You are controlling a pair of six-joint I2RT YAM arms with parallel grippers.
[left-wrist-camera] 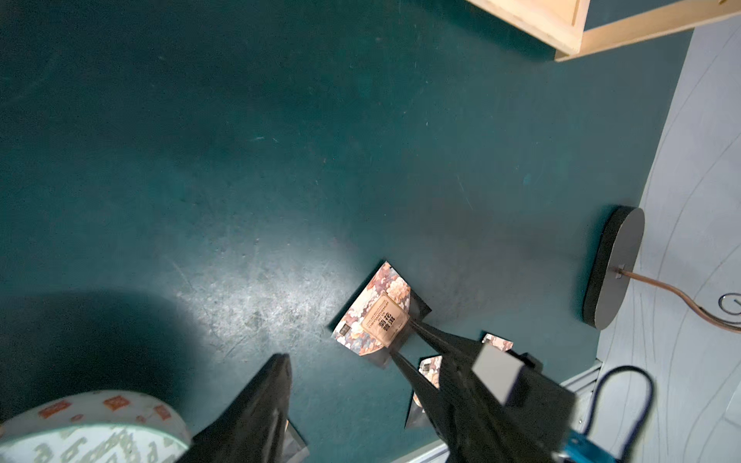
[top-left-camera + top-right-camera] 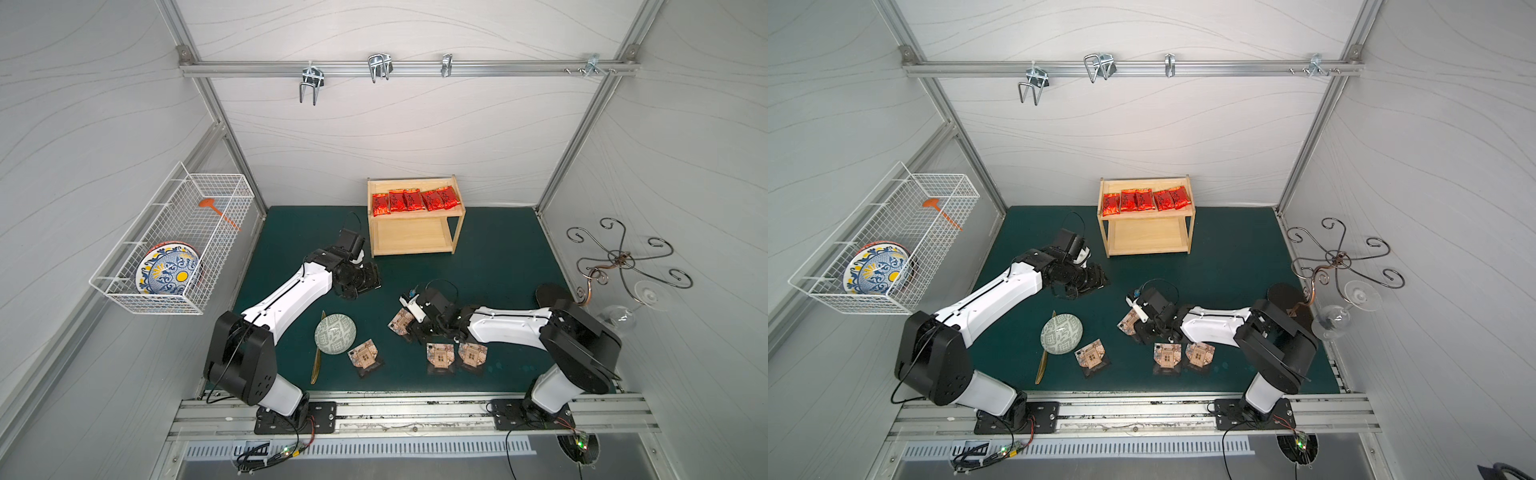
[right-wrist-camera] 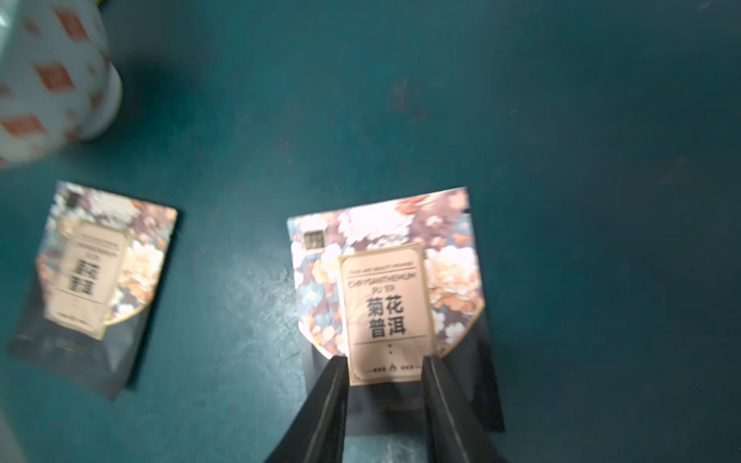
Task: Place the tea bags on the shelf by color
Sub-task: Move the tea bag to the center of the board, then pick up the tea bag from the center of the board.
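Several red tea bags (image 2: pixel 415 199) lie in a row on the top tier of the wooden shelf (image 2: pixel 411 251); its lower tier is bare. Tan flowered tea bags lie on the green mat: one (image 2: pixel 365 353) by the bowl, two (image 2: pixel 441 356) (image 2: pixel 472 354) near the front. A further one (image 3: pixel 385 288) lies under my right gripper (image 3: pixel 383 360), which is open, its fingers straddling the label above the pouch's dark base. My left gripper (image 2: pixel 370 280) hovers open over bare mat left of that pouch (image 1: pixel 377 312), holding nothing.
A green-patterned bowl (image 2: pixel 334 333) and a gold utensil (image 2: pixel 318 361) lie front left. A white wire basket (image 2: pixel 174 232) with a plate hangs on the left wall. A metal stand (image 2: pixel 623 262) with a dark base (image 1: pixel 613 264) and a wine glass (image 2: pixel 619 316) stand at the right.
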